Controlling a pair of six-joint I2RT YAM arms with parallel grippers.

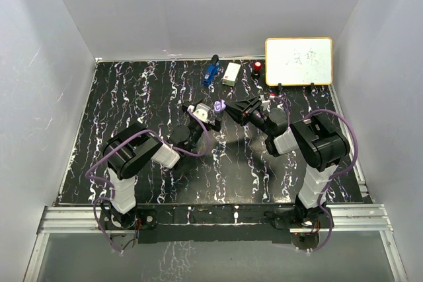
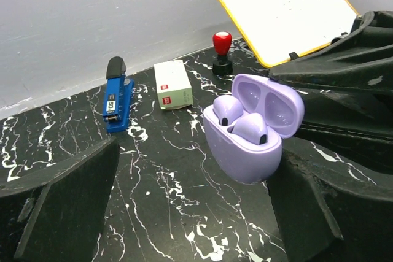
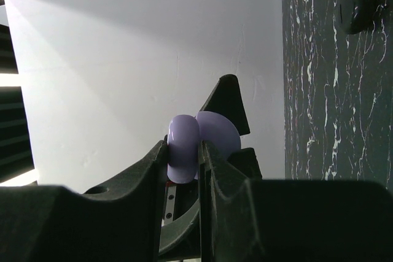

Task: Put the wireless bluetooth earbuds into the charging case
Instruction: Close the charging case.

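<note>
The lilac case (image 2: 245, 151) is held open above the middle of the table (image 2: 159, 213), and 2 lilac earbuds (image 2: 228, 110) sit side by side in its wells, so for this pair the inserting looks done. What seems left is shutting the lid (image 2: 273, 99). The right claw (image 3: 184, 157) is pinched narrow on that lid's edge. The left claw (image 2: 195, 182) is spread wide with 1 finger on each side of the case, touching nothing.

No black earbuds show in any view. A dark round thing (image 3: 359, 7) at the corner of the right wrist view is too cut off to name. The case hangs from the pinch, clear of the table.
</note>
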